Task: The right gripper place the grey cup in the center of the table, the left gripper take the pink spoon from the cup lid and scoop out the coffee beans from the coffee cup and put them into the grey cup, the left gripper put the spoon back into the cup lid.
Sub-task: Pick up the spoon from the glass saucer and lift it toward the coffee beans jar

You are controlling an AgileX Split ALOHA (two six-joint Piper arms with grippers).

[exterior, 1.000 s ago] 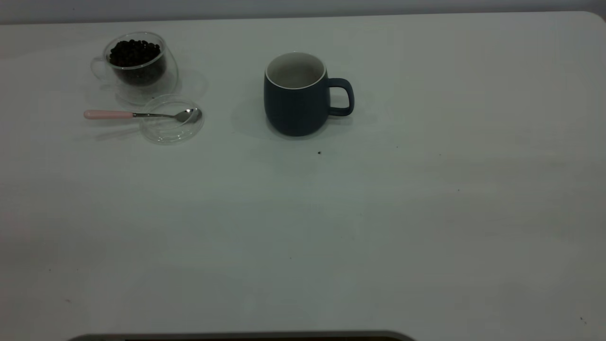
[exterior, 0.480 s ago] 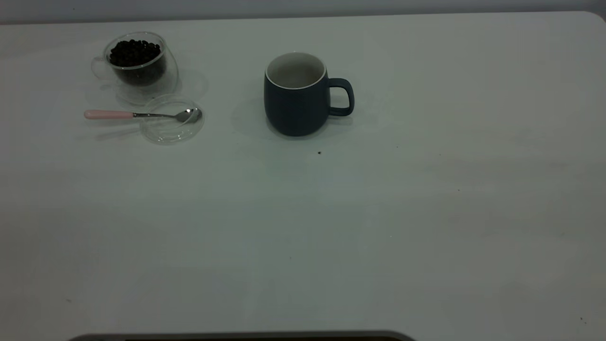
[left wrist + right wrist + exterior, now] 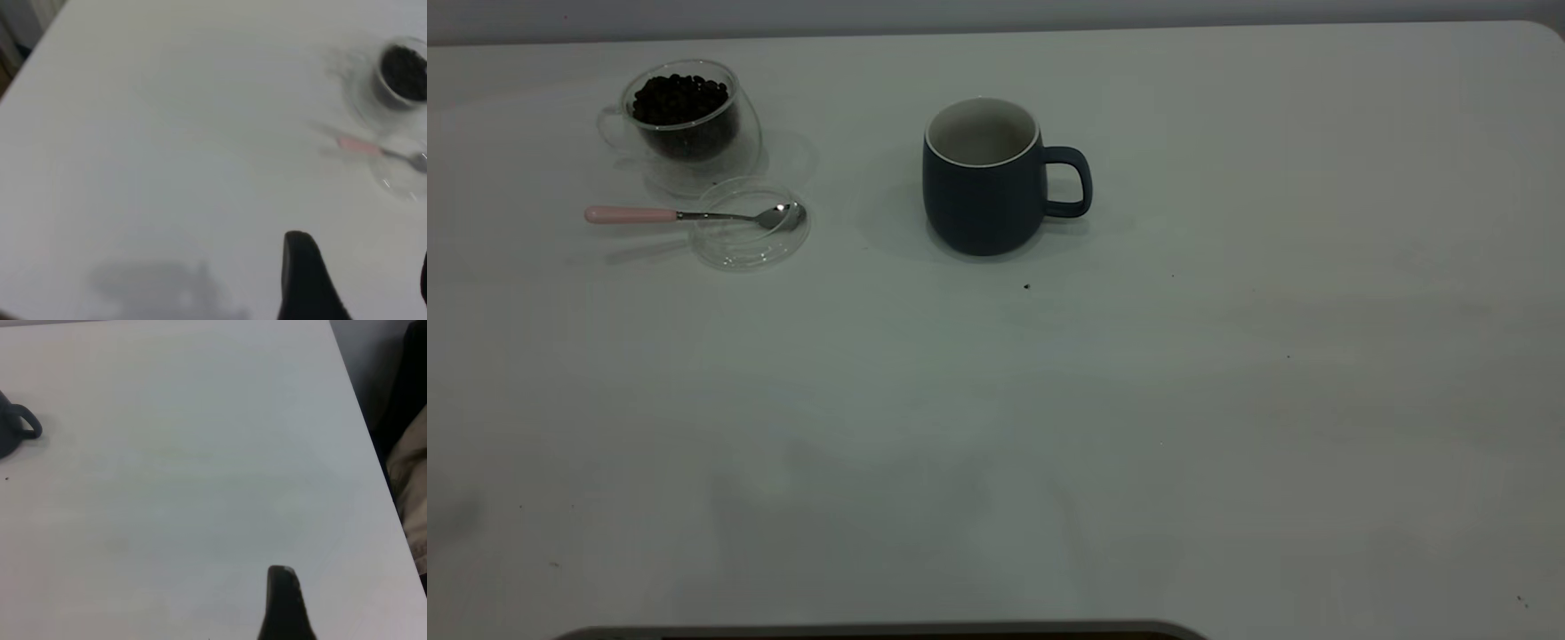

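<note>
From the exterior view, the far left of the white bench point(image 3: 1227, 427) holds the coffee cup point(image 3: 685, 124), clear glass, upright, filled with coffee beans point(image 3: 680, 96). Just in front of it lies the cup lid point(image 3: 749, 224), flat on the bench. The pink spoon point(image 3: 694, 214) rests across the lid: its silver bowl sits on the glass near the lid's right edge, and its pink handle sticks out leftward over the bench. Well apart to the right, near the middle of the bench's width, the grey cup point(image 3: 985, 178) stands upright with its handle pointing right and its white inside bare. No arm shows in this view.

The left wrist view adds what the exterior lacks: the left claw point(image 3: 357, 280) hangs above bare bench, well apart from the spoon and lid, jaws spread wide. The right wrist view shows only one finger point(image 3: 283, 603) of the right claw, but the claw is open; the grey cup's handle shows far off at the picture's edge.
</note>
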